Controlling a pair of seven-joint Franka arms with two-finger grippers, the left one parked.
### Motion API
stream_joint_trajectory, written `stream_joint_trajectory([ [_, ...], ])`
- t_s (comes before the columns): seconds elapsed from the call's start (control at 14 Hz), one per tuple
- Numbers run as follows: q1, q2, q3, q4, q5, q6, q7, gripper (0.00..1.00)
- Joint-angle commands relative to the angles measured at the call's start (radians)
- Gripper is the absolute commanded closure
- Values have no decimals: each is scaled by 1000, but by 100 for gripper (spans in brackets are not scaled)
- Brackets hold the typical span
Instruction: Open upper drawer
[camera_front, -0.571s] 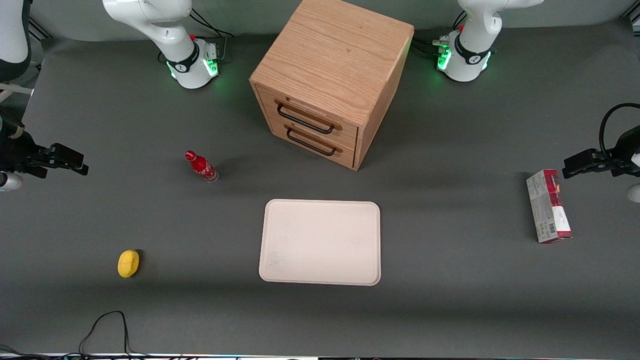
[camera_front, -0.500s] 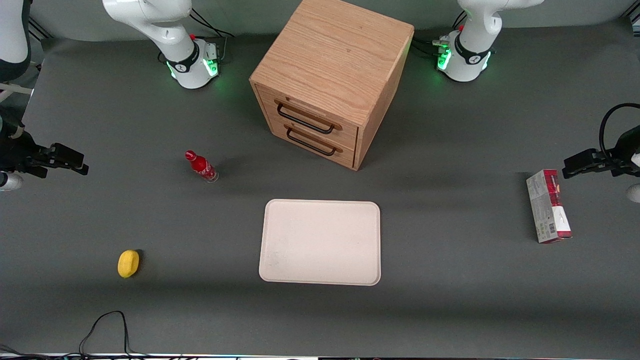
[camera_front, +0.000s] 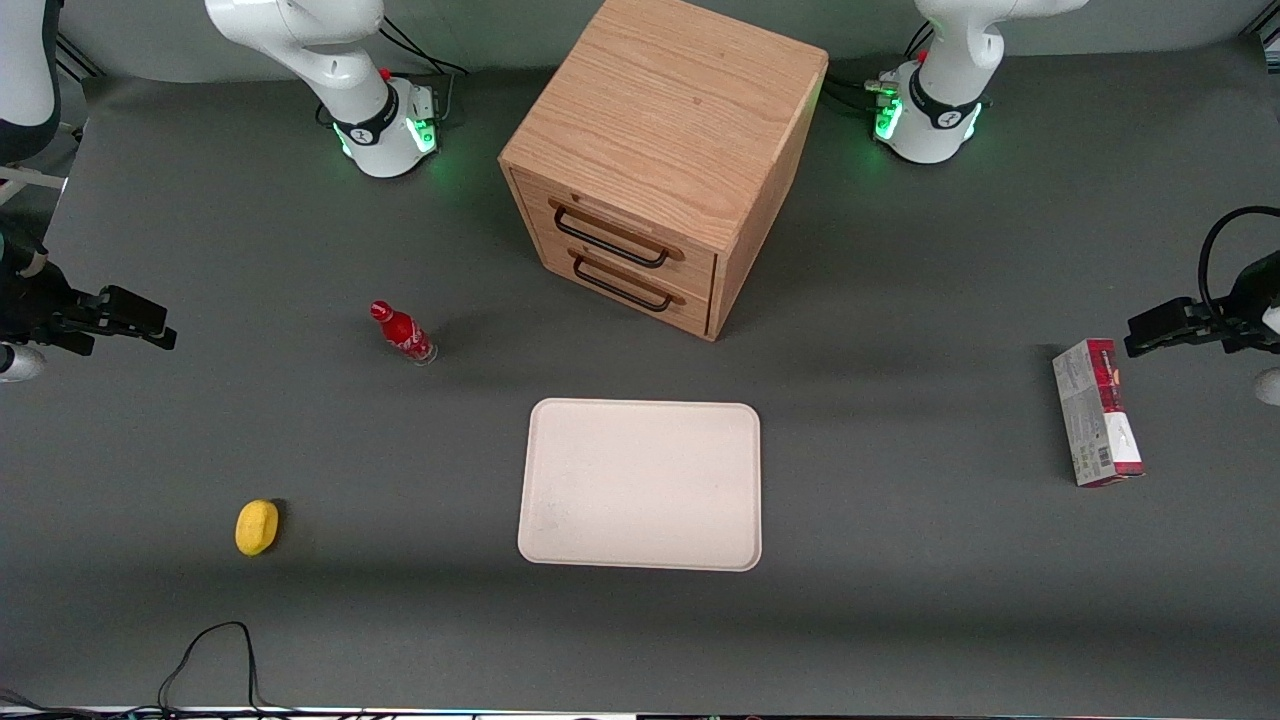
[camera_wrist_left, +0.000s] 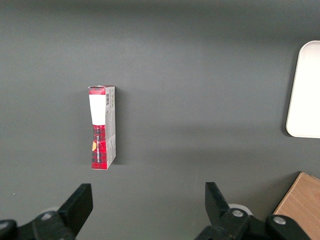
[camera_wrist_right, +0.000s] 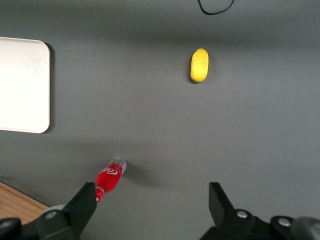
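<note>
The oak cabinet (camera_front: 680, 110) stands at the middle of the table, its two drawers facing the front camera at an angle. The upper drawer (camera_front: 628, 228) is shut, its front flush with the cabinet, and its thin black bar handle (camera_front: 610, 238) sits just above the lower drawer's twin handle (camera_front: 622, 286). My right gripper (camera_front: 150, 325) hovers at the working arm's end of the table, far from the cabinet. It is open with nothing between its fingers (camera_wrist_right: 151, 202). A corner of the cabinet (camera_wrist_right: 15, 205) shows in the right wrist view.
A red bottle (camera_front: 403, 333) (camera_wrist_right: 111, 178) stands between gripper and cabinet. A yellow lemon (camera_front: 257, 527) (camera_wrist_right: 199, 64) lies nearer the front camera. A cream tray (camera_front: 640, 540) (camera_wrist_right: 22, 85) lies in front of the drawers. A red-and-white box (camera_front: 1097, 412) (camera_wrist_left: 102, 127) lies toward the parked arm's end.
My right gripper has shifted only very slightly. The drawers and the objects on the table have not moved.
</note>
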Motion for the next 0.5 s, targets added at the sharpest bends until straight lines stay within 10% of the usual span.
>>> stream_joint_trajectory([
  [0.0,1,-9,10,1,-9,-12,25,0],
  [0.43,169,20,20,24,-4,-10,24,0],
])
